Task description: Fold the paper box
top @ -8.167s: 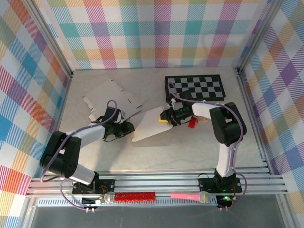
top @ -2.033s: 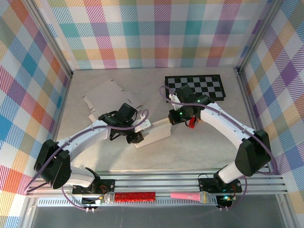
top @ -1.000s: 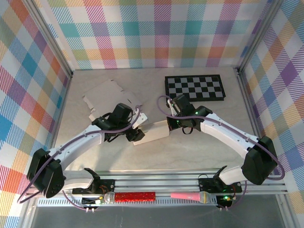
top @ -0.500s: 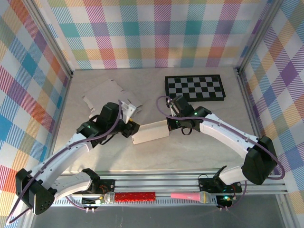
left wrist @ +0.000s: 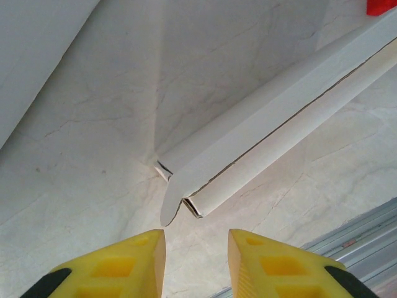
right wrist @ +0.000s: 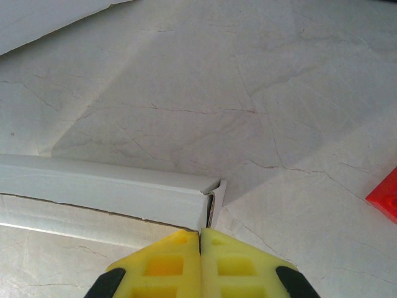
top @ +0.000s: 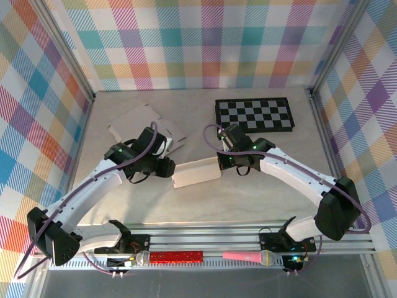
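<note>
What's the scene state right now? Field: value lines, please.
box: paper box lying on the table, long and low, between the two grippers
box left end: small flap curling loose
left gripper: open, just short of that end, nothing between the fingers
right gripper: shut, tips at the box's right end
other: checkerboard far right; flat cardboard far left; red block on the table near the right gripper

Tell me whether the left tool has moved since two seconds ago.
Yes. The left tool has moved up, away from the table.
</note>
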`<move>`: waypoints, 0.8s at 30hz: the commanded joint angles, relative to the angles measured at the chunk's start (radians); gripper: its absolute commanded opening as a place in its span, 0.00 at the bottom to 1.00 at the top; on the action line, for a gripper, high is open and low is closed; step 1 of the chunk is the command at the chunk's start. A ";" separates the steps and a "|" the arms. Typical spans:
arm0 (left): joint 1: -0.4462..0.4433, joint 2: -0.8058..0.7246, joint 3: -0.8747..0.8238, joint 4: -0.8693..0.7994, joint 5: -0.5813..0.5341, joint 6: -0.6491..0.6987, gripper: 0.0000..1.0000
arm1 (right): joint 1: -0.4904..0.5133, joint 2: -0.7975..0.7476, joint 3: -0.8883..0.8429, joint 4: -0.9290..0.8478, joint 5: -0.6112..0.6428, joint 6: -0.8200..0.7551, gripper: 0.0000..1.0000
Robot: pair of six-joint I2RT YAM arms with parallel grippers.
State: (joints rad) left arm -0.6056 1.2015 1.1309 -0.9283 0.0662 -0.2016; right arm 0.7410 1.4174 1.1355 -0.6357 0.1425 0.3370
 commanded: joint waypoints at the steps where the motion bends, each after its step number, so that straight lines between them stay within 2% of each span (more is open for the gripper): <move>1: 0.010 0.016 0.036 -0.052 -0.013 0.001 0.31 | 0.009 0.018 0.011 -0.053 0.001 0.019 0.00; 11: 0.010 0.056 0.035 0.008 -0.045 0.037 0.29 | 0.010 0.014 0.011 -0.056 -0.003 0.020 0.00; 24: 0.010 0.098 0.036 0.026 -0.052 0.057 0.16 | 0.011 0.012 0.009 -0.058 -0.006 0.022 0.00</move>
State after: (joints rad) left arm -0.6056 1.2949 1.1435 -0.9104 0.0238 -0.1604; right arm 0.7422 1.4174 1.1358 -0.6369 0.1421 0.3454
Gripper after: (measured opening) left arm 0.160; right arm 0.046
